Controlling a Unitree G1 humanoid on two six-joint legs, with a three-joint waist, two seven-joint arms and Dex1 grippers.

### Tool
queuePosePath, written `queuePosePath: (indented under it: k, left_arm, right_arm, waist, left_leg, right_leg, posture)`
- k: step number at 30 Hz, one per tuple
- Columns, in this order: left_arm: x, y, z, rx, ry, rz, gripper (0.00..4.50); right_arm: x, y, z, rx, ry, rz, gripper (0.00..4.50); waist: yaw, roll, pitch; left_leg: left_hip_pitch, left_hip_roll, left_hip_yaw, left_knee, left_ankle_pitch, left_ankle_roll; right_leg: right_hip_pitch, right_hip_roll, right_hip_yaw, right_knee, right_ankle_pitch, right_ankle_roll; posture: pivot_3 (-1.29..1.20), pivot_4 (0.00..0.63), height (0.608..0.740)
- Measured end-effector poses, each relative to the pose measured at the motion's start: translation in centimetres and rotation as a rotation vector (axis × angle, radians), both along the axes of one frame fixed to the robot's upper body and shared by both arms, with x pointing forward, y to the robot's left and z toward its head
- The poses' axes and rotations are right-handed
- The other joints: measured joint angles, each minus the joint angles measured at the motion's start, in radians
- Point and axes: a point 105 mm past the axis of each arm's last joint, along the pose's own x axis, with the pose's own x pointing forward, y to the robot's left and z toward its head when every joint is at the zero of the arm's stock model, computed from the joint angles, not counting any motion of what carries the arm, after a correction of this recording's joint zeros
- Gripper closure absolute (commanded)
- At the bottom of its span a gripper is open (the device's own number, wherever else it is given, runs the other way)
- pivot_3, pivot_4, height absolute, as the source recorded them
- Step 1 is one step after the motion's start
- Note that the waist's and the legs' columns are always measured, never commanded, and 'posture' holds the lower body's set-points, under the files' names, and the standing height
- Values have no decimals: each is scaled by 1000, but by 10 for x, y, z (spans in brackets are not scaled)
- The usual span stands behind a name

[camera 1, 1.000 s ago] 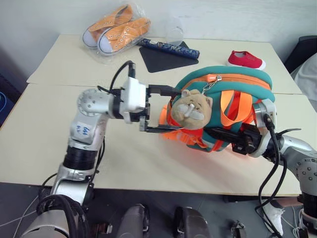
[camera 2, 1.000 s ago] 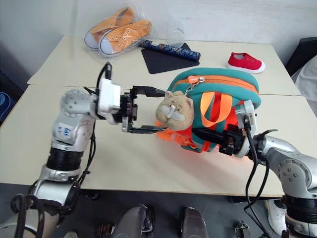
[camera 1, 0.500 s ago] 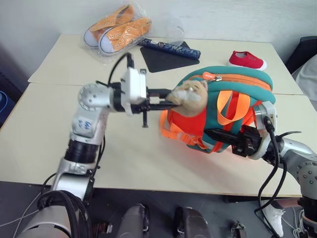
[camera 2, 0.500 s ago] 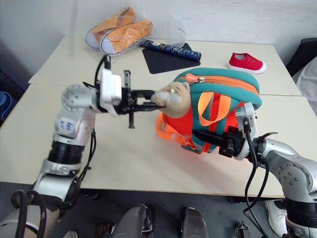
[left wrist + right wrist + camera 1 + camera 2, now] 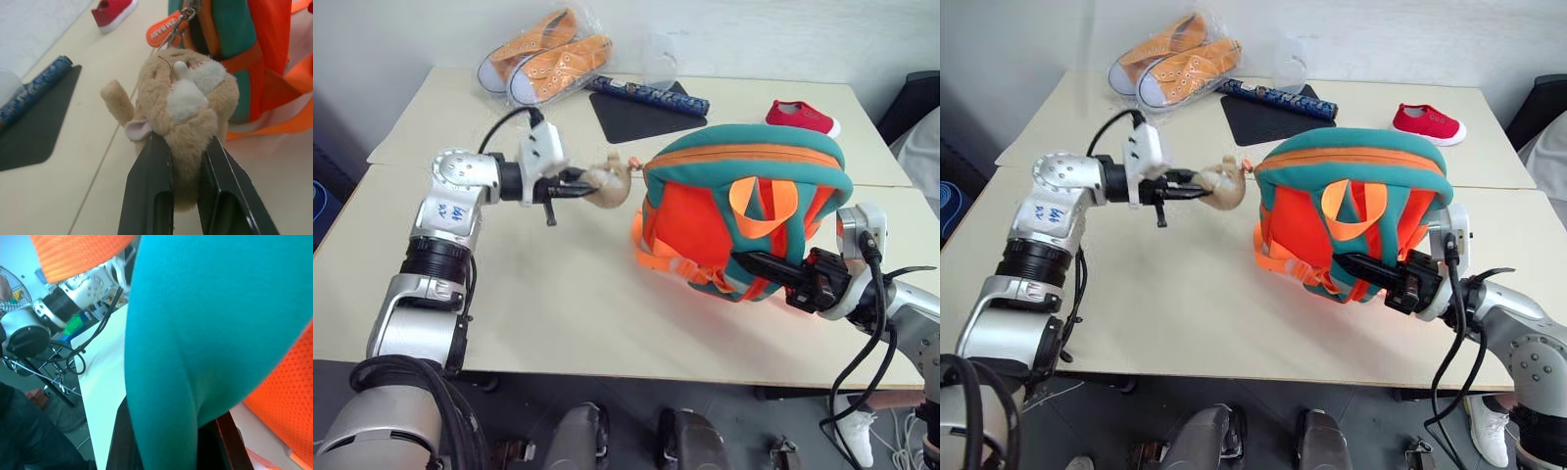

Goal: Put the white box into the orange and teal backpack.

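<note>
Pulled leftward, the plush cat (image 5: 608,183) sits pinched in the left end effector (image 5: 590,186), beside the orange and teal backpack (image 5: 744,211).

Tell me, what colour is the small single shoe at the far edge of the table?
The small shoe is red with a white sole, clearest in the left eye view.

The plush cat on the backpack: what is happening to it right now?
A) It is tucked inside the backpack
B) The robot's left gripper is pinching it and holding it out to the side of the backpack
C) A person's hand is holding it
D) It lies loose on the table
B: the left gripper is shut on the plush cat, holding it out beside the backpack, to which it is clipped.
</note>
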Motion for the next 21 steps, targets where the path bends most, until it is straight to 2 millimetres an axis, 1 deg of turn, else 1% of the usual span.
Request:
queuePosePath:
  k: [2, 4, 5, 7, 9, 10, 11, 13, 15, 17, 19, 21]
  left_arm:
    - [-5, -8, -27, -2, 60, -27, 4160]
    - [-14, -17, -52, -17, 133, -65, 4160]
    - [-18, -22, -59, -30, 160, -78, 4160]
    - [-20, -25, -64, -45, 184, -84, 4160]
    - [-20, -23, -63, -55, 184, -72, 3527]
    - [-19, -20, -64, -64, 191, -57, 3281]
    - [-18, -17, -65, -75, 199, -41, 3000]
    - [-20, -6, -69, -101, 224, -13, 2347]
    - [-27, 7, -68, -128, 234, -5, 1713]
    - [-47, 32, -65, -108, 213, -30, 1012]
    - [-65, 58, -62, -78, 210, -24, 464]
    - [-83, 72, -62, -54, 220, -31, 454]
  right_arm:
    - [0, -1, 0, 8, -2, -11, 4500]
    - [1, -2, -1, 23, -7, -22, 4500]
    - [1, -2, -1, 32, -9, -28, 4500]
    - [4, -3, -1, 37, -30, -58, 4500]
    - [8, -7, -1, 27, -49, -93, 4500]
    - [10, -8, -1, 18, -70, -115, 3774]
    - [13, -10, 0, 12, -92, -136, 3528]
    - [16, -14, 0, -29, -147, -172, 2848]
    - [15, -21, -6, -144, -215, -199, 2115]
    - [4, -36, -21, -292, -250, -194, 1346]
    - [-8, -55, -38, -403, -236, -179, 736]
    - [-17, -76, -49, -510, -240, -159, 75]
  waist:
    - [0, 0, 0]
    - [0, 0, 0]
    - [0, 0, 0]
    - [0, 0, 0]
    - [0, 0, 0]
    - [0, 0, 0]
    - [0, 0, 0]
    - [-3, 0, 0]
    - [-6, 0, 0]
    - [-10, 0, 0]
    - [-11, 0, 0]
    - [-11, 1, 0]
  left_leg:
    - [0, 0, 0, 0, 0, 0]
    - [0, 0, 0, 0, 0, 0]
    - [0, 0, 0, 0, 0, 0]
    - [0, 0, 0, 0, 0, 0]
    - [0, 0, 0, 0, 0, 0]
    - [0, 0, 0, 0, 0, 0]
    - [0, 0, 0, 0, 0, 0]
    - [0, 0, 0, 0, 0, 0]
    - [0, 0, 1, -1, 0, -1]
    - [0, 0, 1, -3, -1, -2]
    - [0, 0, 1, -3, -1, -2]
    - [2, 0, 3, -2, -1, 0]
  right_leg:
    - [0, 0, 1, 0, 0, 0]
    - [0, -1, 1, 0, 0, 0]
    - [0, -1, 2, 0, 0, 0]
    - [0, -1, 2, 0, 0, 0]
    - [0, -1, 2, 0, 0, 0]
    - [0, -1, 2, 0, 0, 0]
    - [0, -1, 2, 0, 0, 0]
    - [0, -1, 2, 0, 0, 0]
    - [-1, 0, 2, 0, 0, 0]
    - [-1, 0, 2, 0, 0, -1]
    - [-1, 1, 2, -1, 0, -1]
    - [1, 0, 2, -1, 0, 0]
  posture:
    - [0, 150, 740]
    - [0, 150, 740]
    - [0, 150, 740]
    - [0, 150, 740]
    - [0, 150, 740]
    - [0, 150, 740]
    - [0, 150, 740]
    - [0, 150, 740]
    - [0, 150, 740]
    - [0, 150, 740]
    - [0, 150, 740]
    - [0, 150, 740]
